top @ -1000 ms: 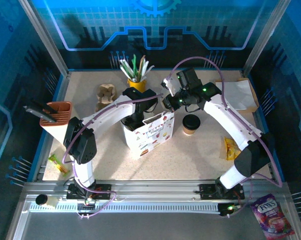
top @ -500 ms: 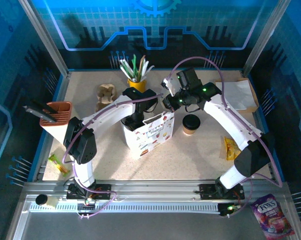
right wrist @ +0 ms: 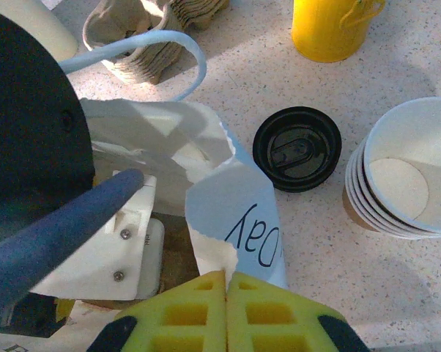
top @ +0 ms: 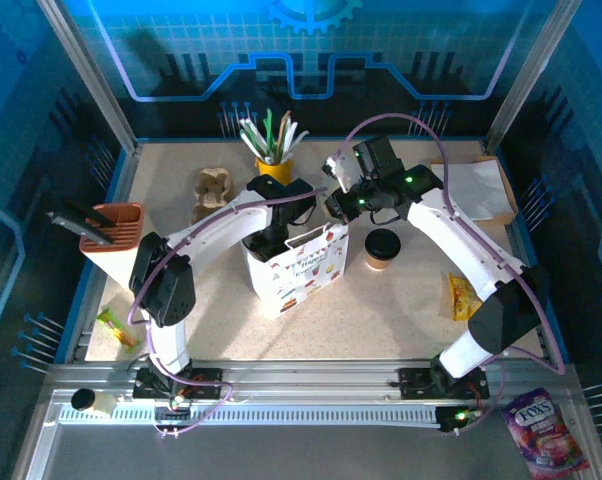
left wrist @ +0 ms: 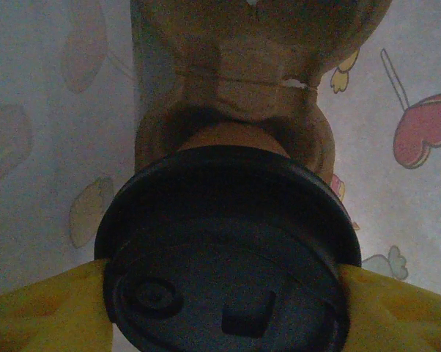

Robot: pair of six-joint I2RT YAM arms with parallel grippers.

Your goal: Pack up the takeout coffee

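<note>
Speckled surface (top: 381, 310) inside blue-lit cage. White bag (top: 293, 272) upright mid-surface. Left claw (left wrist: 228, 312) down inside bag, pads clamped on lid of first coffee cup (left wrist: 228, 213) (not released yet). Right claw (right wrist: 226, 292) pinched tight on bag rim, likely keeping mouth open. Second coffee cup (top: 382, 248) stands outside, just right of bag. Roughly half done: release first, then pack second.

A purple foil sweets packet (top: 543, 432) lying by the front rail read "FOX'S". The white paper bag (right wrist: 235, 202) bore upside-down lettering, "Day".
</note>
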